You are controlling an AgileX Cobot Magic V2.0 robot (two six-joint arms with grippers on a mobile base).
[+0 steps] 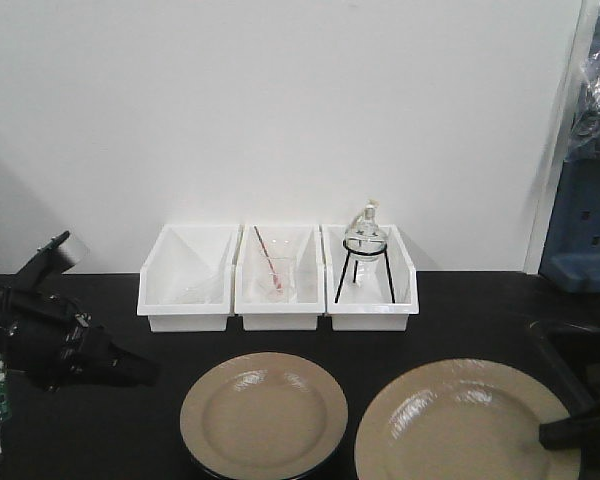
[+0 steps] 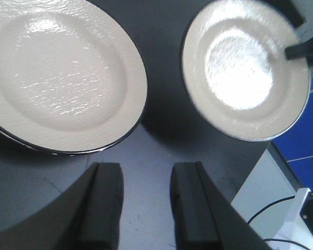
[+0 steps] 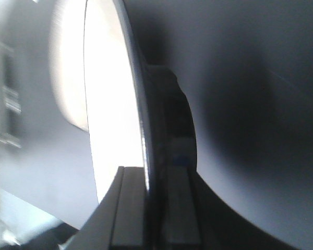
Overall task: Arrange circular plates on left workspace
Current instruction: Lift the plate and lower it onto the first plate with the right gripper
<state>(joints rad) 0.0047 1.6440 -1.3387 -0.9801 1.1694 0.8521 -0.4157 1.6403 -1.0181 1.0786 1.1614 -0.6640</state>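
Two round tan plates with dark rims are in view: one lies on the black countertop, the other is held up off it. The left plate lies flat near the front centre. My left gripper is open and empty, just left of it and apart from it. In the left wrist view my open gripper is over bare counter, with this plate ahead. The right plate is at the front right. My right gripper is shut on its right rim. The right wrist view shows the plate edge-on between my gripper's closed fingers.
Three white bins stand in a row by the back wall: an almost empty one, one with a glass beaker and a red rod, and one with a flask on a black tripod. A blue unit stands at far right.
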